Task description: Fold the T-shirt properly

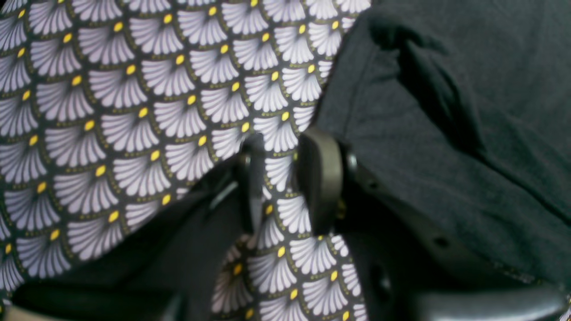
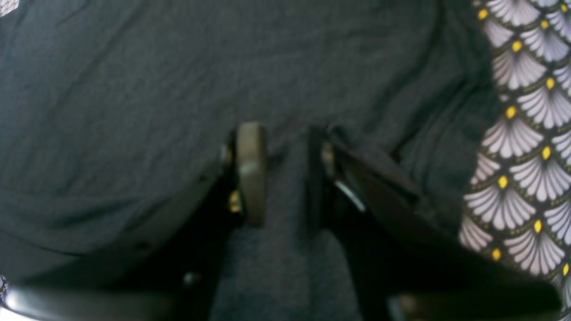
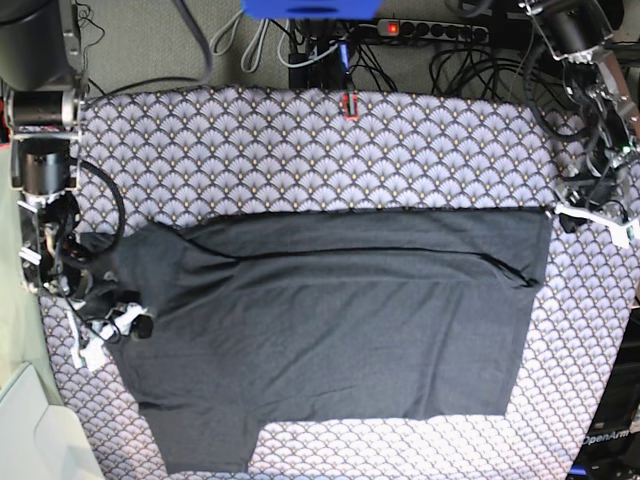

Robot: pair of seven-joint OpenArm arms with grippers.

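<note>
The dark grey T-shirt [image 3: 340,320] lies spread on the scallop-patterned cloth [image 3: 300,150], with its top part folded over in a long crease and a sleeve at the bottom left. My right gripper [image 3: 125,320] sits at the shirt's left end. In the right wrist view its fingers [image 2: 252,169] stand apart just above the shirt fabric [image 2: 134,89], and the right gripper [image 2: 284,131] is open. My left gripper [image 3: 590,215] is by the shirt's upper right corner. The left gripper [image 1: 283,142] is open over the patterned cloth [image 1: 111,111], beside the shirt's edge [image 1: 446,133].
Cables and a power strip [image 3: 430,30] lie beyond the table's far edge. A small red clip [image 3: 349,103] sits on that edge. A pale object [image 3: 30,430] stands off the table's bottom left corner. Patterned cloth [image 2: 526,133] borders the shirt.
</note>
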